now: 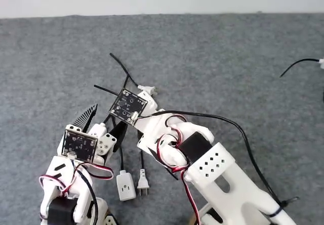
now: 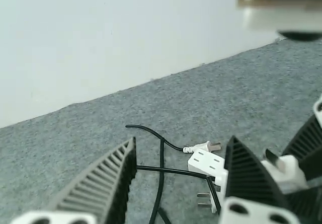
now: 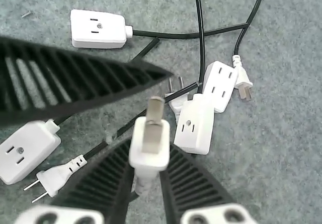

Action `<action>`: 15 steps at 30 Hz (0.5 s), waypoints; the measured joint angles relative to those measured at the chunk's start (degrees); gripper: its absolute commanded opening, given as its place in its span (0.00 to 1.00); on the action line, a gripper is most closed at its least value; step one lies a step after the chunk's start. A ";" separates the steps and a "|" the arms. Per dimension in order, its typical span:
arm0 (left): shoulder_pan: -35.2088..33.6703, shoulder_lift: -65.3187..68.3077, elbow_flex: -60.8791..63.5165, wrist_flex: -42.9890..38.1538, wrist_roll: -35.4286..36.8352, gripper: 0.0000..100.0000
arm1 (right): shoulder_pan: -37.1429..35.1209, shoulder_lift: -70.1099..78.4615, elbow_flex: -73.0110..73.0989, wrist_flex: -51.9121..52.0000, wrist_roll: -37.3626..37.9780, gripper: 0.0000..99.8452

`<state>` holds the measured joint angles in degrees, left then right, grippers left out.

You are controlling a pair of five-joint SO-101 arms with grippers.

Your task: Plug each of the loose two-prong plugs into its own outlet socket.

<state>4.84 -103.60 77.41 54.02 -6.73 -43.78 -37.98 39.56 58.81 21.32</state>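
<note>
Grey carpet-like fabric is seen over the whole desk (image 1: pixel 238 53). The left end effector (image 2: pixel 183 142) is held just beside the right one, with its fingers wide apart. The right end effector (image 3: pixel 149 149) is clamped on a white two-prong plug (image 3: pixel 149 159), whose prongs are pointed away from the wrist. Four white outlet sockets (image 3: pixel 98 28) are spread on the desk below it, and three loose plugs (image 3: pixel 55 177) are lying among them.
</note>
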 measured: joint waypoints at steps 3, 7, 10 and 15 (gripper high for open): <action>2.11 0.00 0.00 0.88 -0.09 0.28 | 0.00 0.00 0.26 -0.35 1.49 0.01; 6.59 0.00 -1.05 3.52 -0.26 0.28 | 0.35 0.00 0.97 -0.53 2.37 0.01; 7.30 0.00 -1.41 3.87 -1.23 0.28 | 0.35 0.00 0.97 -0.53 2.37 0.01; 7.47 0.00 -1.49 3.87 -1.32 0.28 | 0.35 0.00 0.97 -0.53 2.55 0.01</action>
<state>12.31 -103.60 75.91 57.89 -8.04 -43.43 -37.98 40.53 58.29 23.87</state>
